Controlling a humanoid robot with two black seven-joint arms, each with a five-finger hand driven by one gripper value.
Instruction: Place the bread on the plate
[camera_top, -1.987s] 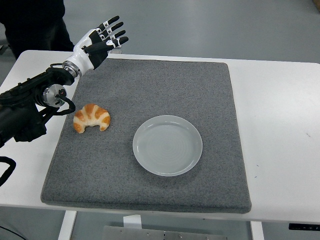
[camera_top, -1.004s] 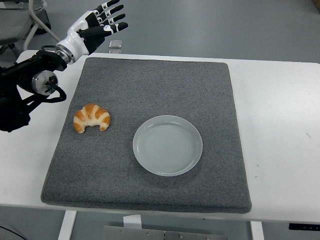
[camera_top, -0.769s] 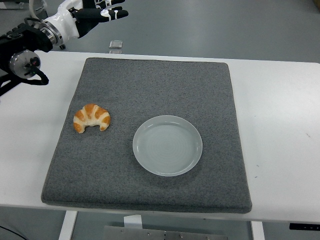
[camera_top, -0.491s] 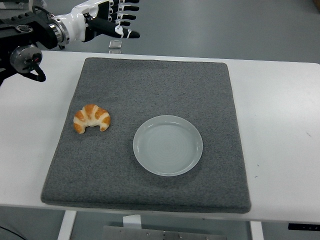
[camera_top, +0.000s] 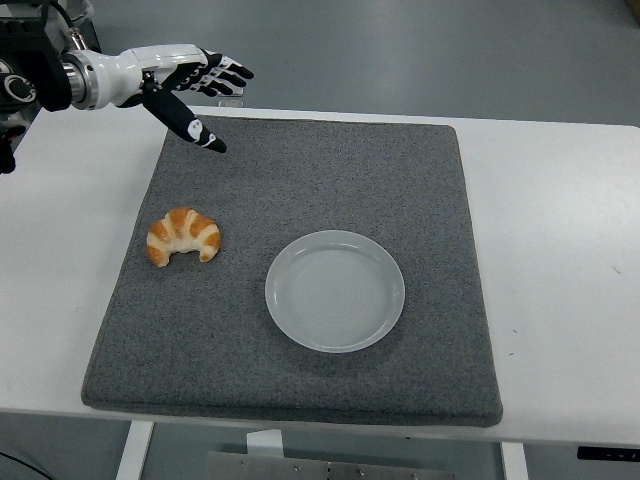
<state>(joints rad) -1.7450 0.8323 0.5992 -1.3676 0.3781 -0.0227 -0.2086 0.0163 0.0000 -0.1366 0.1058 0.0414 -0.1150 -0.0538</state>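
A golden croissant (camera_top: 183, 236) lies on the left part of the grey mat (camera_top: 300, 180). An empty pale plate (camera_top: 335, 290) sits on the mat to the right of it, a little nearer the front. My left hand (camera_top: 200, 92) hovers above the mat's far left corner, palm down, fingers spread and holding nothing, well behind the croissant. The right arm is out of view.
The mat covers most of the white table (camera_top: 560, 220). A small grey object (camera_top: 230, 101) lies at the table's far edge behind my left hand. Bare table shows on both sides of the mat.
My left hand has turned over and moved level from above the far edge toward the mat's far left corner. The croissant and plate have not moved.
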